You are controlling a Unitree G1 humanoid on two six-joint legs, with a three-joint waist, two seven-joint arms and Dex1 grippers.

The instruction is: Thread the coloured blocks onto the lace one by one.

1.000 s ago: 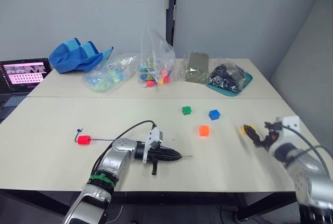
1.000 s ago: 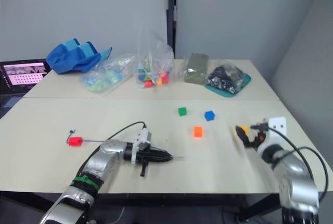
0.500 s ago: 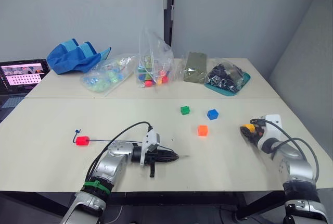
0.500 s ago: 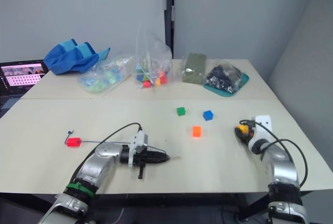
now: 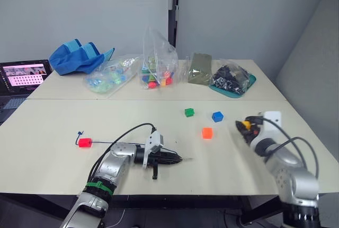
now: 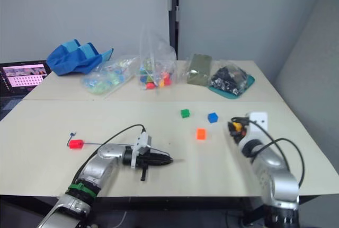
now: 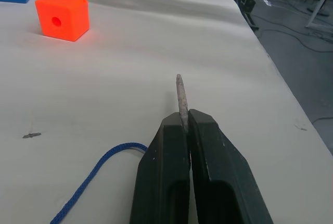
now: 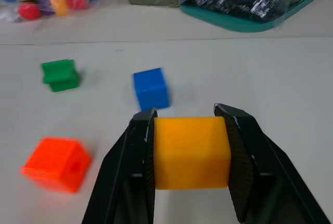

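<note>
Near the front edge of the table (image 5: 53, 132) I have the left gripper (image 7: 183, 125) lying low, its two black fingers pressed together on the lace (image 7: 93, 174), with the stiff pale tip (image 7: 180, 92) poking out just past the fingertips. That lace is a thin dark blue cord; in the head view it trails back across the tabletop to the red block (image 5: 84, 142), which sits on the cord well to the left. My right gripper (image 8: 190, 151) is closed on the yellow block (image 8: 190, 152), one finger flat against each side, held above the table at the right. Orange block (image 5: 207, 132), blue block (image 5: 217, 116) and green block (image 5: 189, 112) lie loose between the two arms, apart from one another; the orange one shows a round hole in its face in the left wrist view. Along the far side of the table: a clear bag (image 5: 157, 61) standing upright with mixed colourful pieces inside, a flatter clear bag (image 5: 110, 74) of bluish-green pieces beside it, and a teal tray (image 5: 249, 84) carrying a bag of black parts.
</note>
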